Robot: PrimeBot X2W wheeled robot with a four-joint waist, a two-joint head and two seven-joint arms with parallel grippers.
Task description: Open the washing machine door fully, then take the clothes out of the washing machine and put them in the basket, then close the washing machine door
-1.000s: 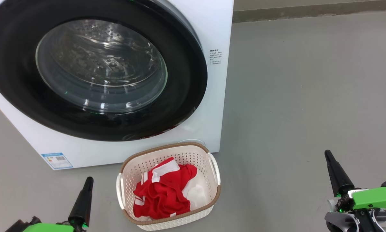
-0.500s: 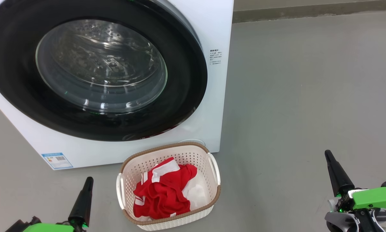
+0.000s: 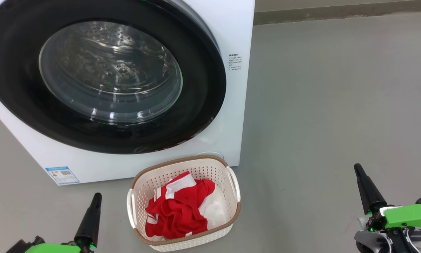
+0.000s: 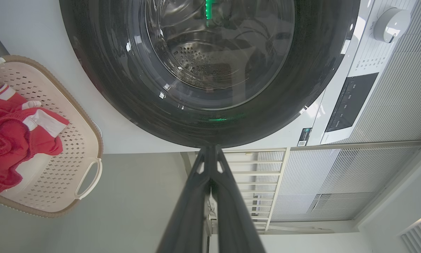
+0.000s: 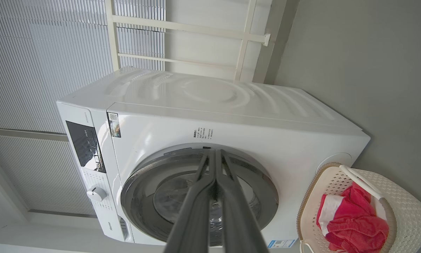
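Observation:
The white washing machine fills the upper left of the head view, and its door, black-rimmed with a glass bowl, lies flush against the front. Through the glass I see bare steel drum. The cream basket stands on the floor just before the machine, with the red and white clothes heaped inside. My left gripper is shut and empty at the lower left, short of the basket. My right gripper is shut and empty at the lower right, well away from both. In the wrist views the fingers press together.
Grey floor spreads to the right of the machine as far as a skirting edge at the back. A control panel and a dial sit on the machine's front. White railings and ribbed wall panels stand behind it.

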